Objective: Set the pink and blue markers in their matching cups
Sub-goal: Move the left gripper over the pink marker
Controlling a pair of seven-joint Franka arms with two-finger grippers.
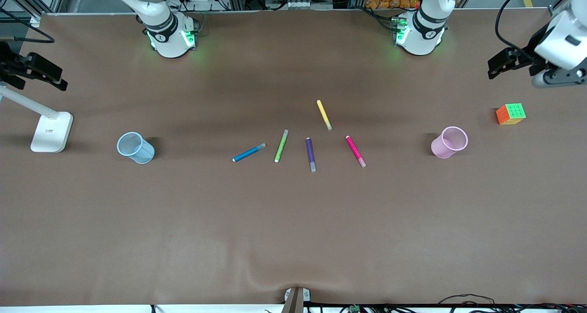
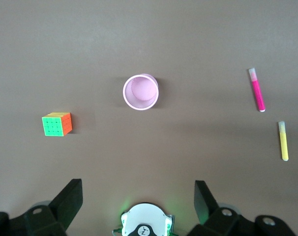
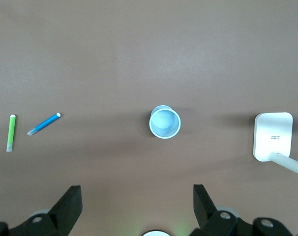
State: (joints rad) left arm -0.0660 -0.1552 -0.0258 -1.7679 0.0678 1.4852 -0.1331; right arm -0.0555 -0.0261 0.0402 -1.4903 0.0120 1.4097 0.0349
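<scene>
The blue marker [image 1: 249, 152] and the pink marker [image 1: 355, 151] lie flat in the middle of the table. The pale blue cup [image 1: 135, 147] stands upright toward the right arm's end. The pale pink cup [image 1: 449, 141] stands upright toward the left arm's end. My left gripper [image 1: 502, 64] hangs open and empty over the left arm's end; its wrist view shows the pink cup [image 2: 140, 92] and pink marker [image 2: 257, 90]. My right gripper [image 1: 39, 70] hangs open and empty over the right arm's end; its wrist view shows the blue cup [image 3: 164, 122] and blue marker [image 3: 44, 123].
A green marker [image 1: 281, 145], a purple marker [image 1: 311, 154] and a yellow marker [image 1: 323, 114] lie between the blue and pink ones. A coloured cube [image 1: 510, 113] sits near the pink cup. A white lamp base [image 1: 52, 132] stands near the blue cup.
</scene>
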